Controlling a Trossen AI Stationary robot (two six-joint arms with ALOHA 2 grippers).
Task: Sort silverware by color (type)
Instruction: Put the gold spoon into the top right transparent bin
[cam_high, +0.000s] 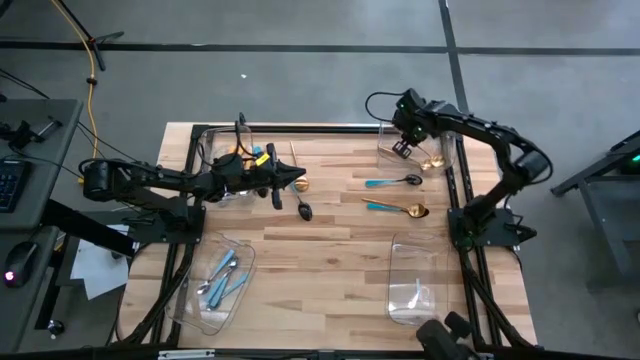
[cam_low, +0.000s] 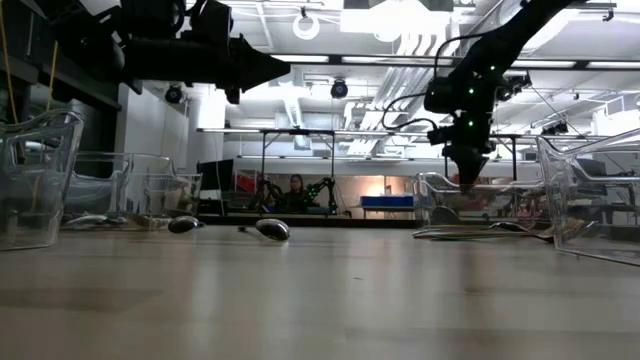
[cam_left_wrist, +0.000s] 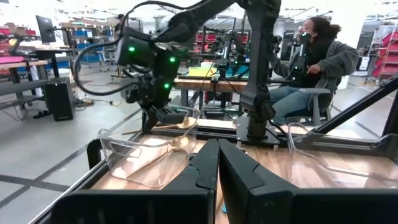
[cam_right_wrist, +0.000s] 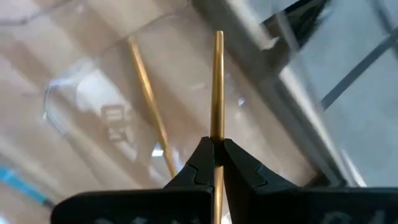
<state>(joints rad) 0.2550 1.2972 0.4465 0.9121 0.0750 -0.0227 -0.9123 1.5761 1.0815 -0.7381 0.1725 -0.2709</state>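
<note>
gold utensil: pinched by its handle in the right hand, over the clear bin at the bench's far right corner
left hand: fingers together, nothing in it, hovering above a black spoon

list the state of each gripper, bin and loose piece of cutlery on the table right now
right gripper: shut on gold utensil, above the far right bin
left gripper: shut, empty
near left bin: holds light-blue-handled cutlery
near right bin: looks empty
three teal-handled spoons and two gold ones: loose on table
</note>
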